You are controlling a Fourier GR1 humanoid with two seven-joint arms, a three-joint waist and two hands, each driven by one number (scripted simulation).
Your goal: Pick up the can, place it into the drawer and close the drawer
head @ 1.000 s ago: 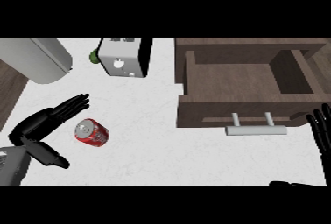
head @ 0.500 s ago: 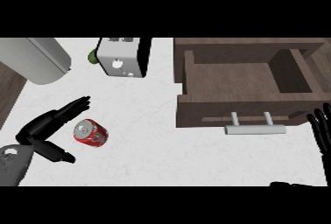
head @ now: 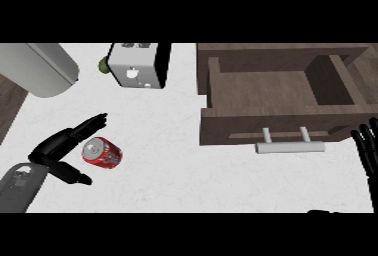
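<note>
Since the earlier frame the left robot hand (head: 63, 147) has slid in closer to the can (head: 102, 153), so its fingers now run right along the can's left side with the thumb sticking out below, and the can itself hasn't budged. So we're on the very first step, the pick-up, and it isn't done yet: the fingers are straight and spread apart, not wrapped round anything, and I can't tell if they actually touch the can or just sit beside it. Next move, I'd guess, is to curl fingers and thumb round the can, lift it, then carry it right across to the drawer (head: 277, 95), which is already pulled open and well apart from the can. The can is red with a silver top, standing upright on the white table (head: 170, 165), top end facing up, so it could tip over if nudged instead of gripped. The right robot hand (head: 367, 152) is at the right edge, fingers straight up and open, just resting next to the drawer's handle (head: 290, 146).
</note>
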